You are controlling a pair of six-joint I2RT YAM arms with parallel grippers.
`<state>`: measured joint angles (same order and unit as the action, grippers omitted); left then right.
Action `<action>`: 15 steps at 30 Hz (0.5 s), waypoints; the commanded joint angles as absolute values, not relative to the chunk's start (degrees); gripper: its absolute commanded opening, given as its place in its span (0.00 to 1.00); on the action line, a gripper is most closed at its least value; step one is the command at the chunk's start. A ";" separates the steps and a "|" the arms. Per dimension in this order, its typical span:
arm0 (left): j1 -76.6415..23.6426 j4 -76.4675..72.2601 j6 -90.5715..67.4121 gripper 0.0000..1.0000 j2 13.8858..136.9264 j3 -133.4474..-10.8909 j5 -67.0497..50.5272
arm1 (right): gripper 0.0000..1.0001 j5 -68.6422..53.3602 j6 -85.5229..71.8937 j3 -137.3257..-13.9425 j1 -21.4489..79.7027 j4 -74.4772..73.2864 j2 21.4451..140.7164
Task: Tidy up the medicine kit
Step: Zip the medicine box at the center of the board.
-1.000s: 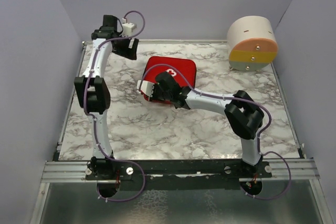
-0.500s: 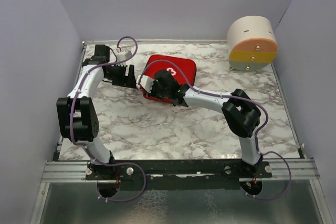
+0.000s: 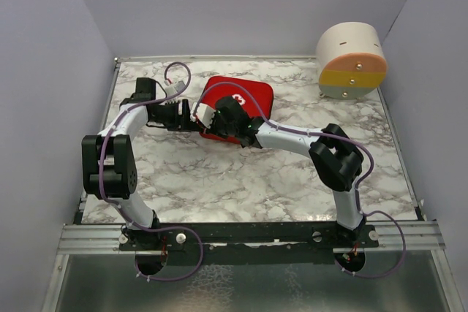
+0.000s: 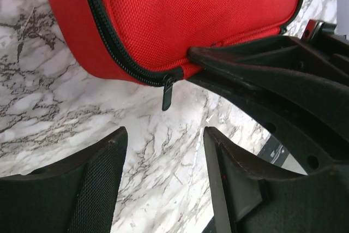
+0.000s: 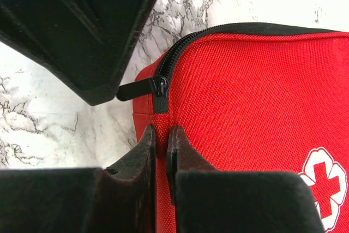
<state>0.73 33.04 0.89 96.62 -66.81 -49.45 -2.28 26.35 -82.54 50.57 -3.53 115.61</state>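
Observation:
The red medicine kit (image 3: pixel 247 97) lies zipped shut on the marble table (image 3: pixel 219 180), white cross (image 5: pixel 324 186) facing up. My right gripper (image 5: pixel 161 132) is shut, its tips pinching the fabric at the kit's left corner just below the zipper slider. The black zipper pull (image 4: pixel 168 92) sticks out from that corner. My left gripper (image 4: pixel 163 135) is open and low over the marble, with the zipper pull a little ahead of its fingertips and nothing between them. In the top view the left gripper (image 3: pixel 190 116) meets the right gripper (image 3: pixel 208 122) at that corner.
A round cream, orange, yellow and grey drawer container (image 3: pixel 351 60) stands at the back right. Purple walls enclose the table on three sides. The right arm's elbow (image 3: pixel 338 158) sits over the right half of the table.
My left arm swung down from the back left corner to the kit's left corner, and its jaws narrowed. The right gripper stayed shut at the kit.

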 commanded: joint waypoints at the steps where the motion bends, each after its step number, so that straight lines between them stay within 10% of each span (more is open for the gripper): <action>1: -0.23 26.62 -2.33 0.59 96.76 -65.69 -53.00 | 0.01 -0.97 23.63 -82.75 49.74 -6.51 116.56; 15: -2.91 16.78 -8.55 0.45 97.12 -60.60 -51.05 | 0.01 -1.47 22.84 -82.27 49.75 -7.03 115.41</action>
<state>-2.79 20.82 -6.74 96.66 -61.89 -50.33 -2.28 25.69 -82.56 50.54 -3.53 115.61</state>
